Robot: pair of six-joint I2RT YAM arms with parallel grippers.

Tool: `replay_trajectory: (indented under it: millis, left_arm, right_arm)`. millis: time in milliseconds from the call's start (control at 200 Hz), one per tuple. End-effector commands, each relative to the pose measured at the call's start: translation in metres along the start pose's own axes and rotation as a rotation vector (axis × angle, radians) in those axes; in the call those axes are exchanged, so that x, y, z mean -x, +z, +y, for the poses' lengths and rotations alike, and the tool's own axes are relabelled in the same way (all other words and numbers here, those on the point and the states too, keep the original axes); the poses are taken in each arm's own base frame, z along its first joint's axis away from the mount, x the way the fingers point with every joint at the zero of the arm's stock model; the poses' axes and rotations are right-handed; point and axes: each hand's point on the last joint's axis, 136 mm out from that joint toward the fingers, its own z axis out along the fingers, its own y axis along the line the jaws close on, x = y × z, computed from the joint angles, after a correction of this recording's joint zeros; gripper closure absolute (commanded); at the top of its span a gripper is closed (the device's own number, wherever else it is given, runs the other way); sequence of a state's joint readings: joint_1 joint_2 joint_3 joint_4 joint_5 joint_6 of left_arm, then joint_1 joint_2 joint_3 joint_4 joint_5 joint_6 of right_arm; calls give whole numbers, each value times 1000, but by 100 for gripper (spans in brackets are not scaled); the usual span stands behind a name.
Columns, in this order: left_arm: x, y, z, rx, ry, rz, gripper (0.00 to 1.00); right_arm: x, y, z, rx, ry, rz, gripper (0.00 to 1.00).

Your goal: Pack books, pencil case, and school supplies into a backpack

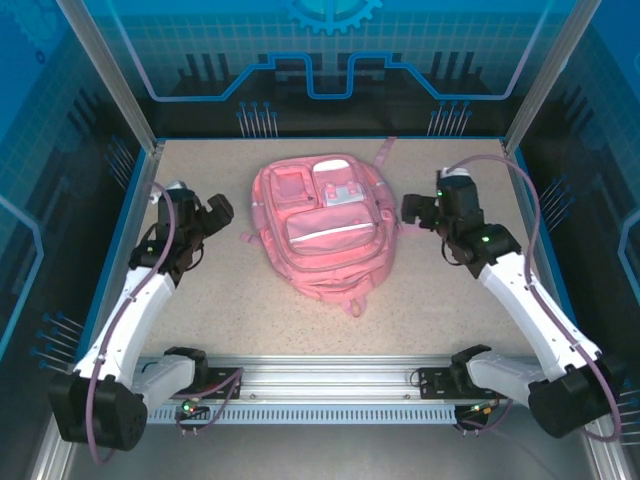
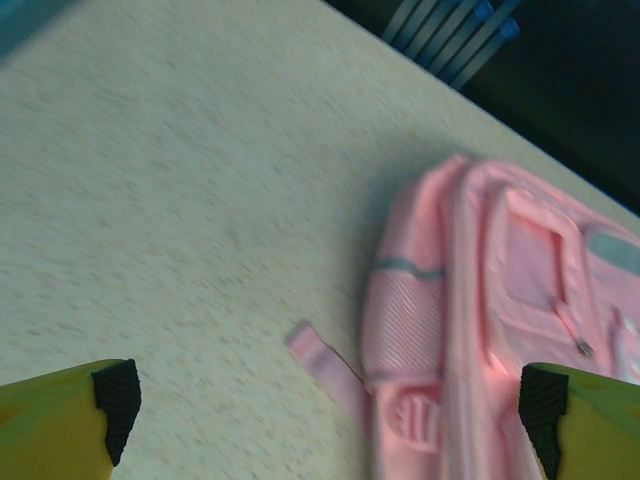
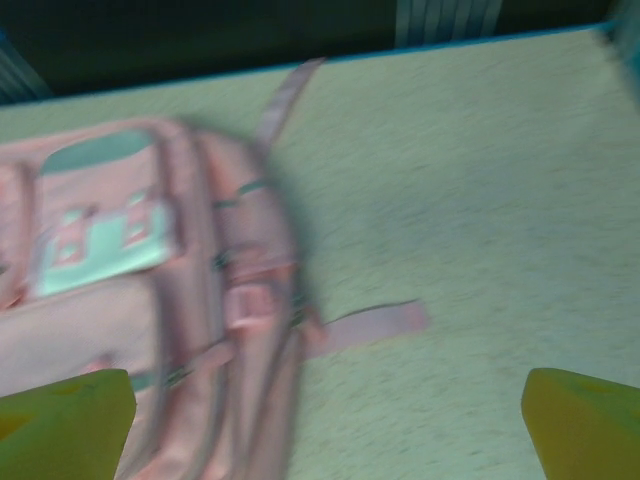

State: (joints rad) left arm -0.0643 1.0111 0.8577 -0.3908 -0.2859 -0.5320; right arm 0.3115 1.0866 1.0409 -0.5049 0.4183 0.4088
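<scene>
Plainly, both arms are free. The left fingers [image 1: 220, 210] stand spread wide and grip nothing, just left of the backpack [image 1: 318, 225]. The right fingers [image 1: 412, 208] are equally wide and empty, just to its right. The backpack lies flat in the middle of the worktop [image 1: 200, 290] with its front pockets facing up. We cannot tell whether its main compartment is zipped.

We judge snagging to be the chief risk. A loose side strap [image 2: 322, 358] trails on the worktop near the left fingers, and another side strap [image 3: 372, 324] lies out toward the right fingers. Either could catch a fingertip and drag the whole bag. The fabric is soft, so a one-sided tug would likely bunch it or slide it instead of opening it. The right wrist view is blurred, which makes fine aiming at a zip pull doubtful.

Around the bag, a far strap [image 1: 386, 150] reaches toward the back wall, and the metal rail [image 1: 320, 378] runs along the near edge. Nothing stands between either arm and the backpack.
</scene>
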Motion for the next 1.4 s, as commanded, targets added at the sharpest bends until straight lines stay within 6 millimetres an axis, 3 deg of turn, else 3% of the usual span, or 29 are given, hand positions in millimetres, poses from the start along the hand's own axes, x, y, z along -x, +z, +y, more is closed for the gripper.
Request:
replay_trajectory:
  millis: [0, 120, 255, 475, 920, 1161, 1391]
  left_arm:
    - [18, 5, 33, 144, 36, -157, 1]
    - [7, 23, 20, 45, 186, -180, 1]
    - [-7, 40, 30, 62, 248, -192, 1]
    - [-16, 65, 45, 94, 314, -251, 1]
    - [-46, 98, 11, -186, 413, -298, 1]
    - [-61, 113, 16, -204, 422, -305, 1]
    - [-57, 121, 22, -136, 410, -283, 1]
  right_arm:
    - [4, 8, -49, -206, 8, -74, 0]
    - [-8, 20, -75, -270, -15, -114, 0]
    - [-22, 33, -77, -248, -59, -218, 0]
    - [-60, 67, -82, -263, -146, -209, 0]
    - [-74, 111, -66, -79, -145, -257, 0]
    - [-82, 128, -61, -17, -143, -249, 0]
    - [-84, 134, -55, 3, -169, -217, 0]
